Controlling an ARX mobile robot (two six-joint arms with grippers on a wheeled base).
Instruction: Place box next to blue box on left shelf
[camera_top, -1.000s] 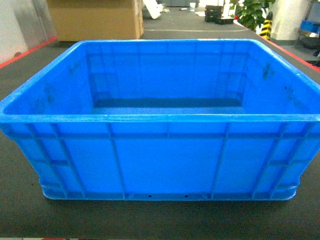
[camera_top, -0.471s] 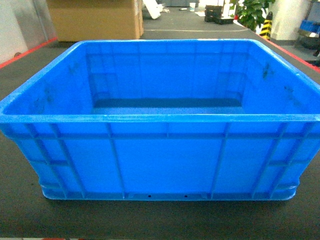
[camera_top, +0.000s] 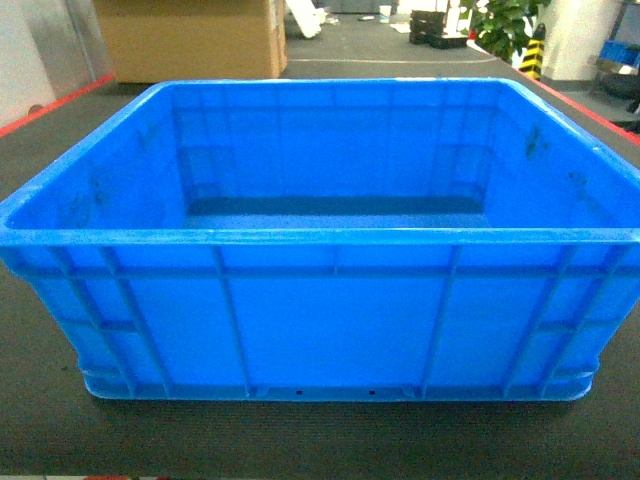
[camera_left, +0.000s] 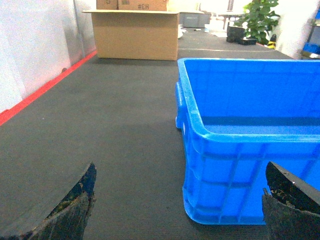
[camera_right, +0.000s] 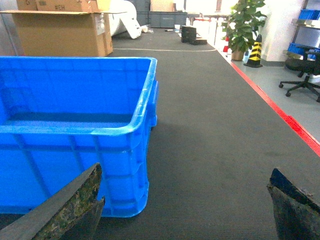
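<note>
At the bottom corners of the left wrist view, the left gripper (camera_left: 177, 207) shows its two dark, worn fingers spread wide, nothing between them; the near left corner of the box (camera_left: 250, 145) sits ahead, toward the right finger but not touched. Low in the right wrist view the right gripper (camera_right: 185, 207) is likewise spread and empty, with the box's near right corner in front of its left finger. Across the last second the head view has not shifted at all: the box (camera_top: 320, 300) fills the centre of the frame exactly as before, resting flat on the dark mat (camera_top: 320, 440), so I judge the grasp has not begun and both arms are only poised either side. No roller-decked shelf appears in any view, but other blue bins stand on a metal shelf at the upper right of the right wrist view. Upper left stands a cardboard box (camera_left: 135, 35); upper right a potted plant (camera_right: 245, 25), a striped cone (camera_right: 256, 50) and an office chair (camera_right: 302, 82) beyond the red floor line (camera_right: 280, 112). Nothing blocks the box's flanks.
</note>
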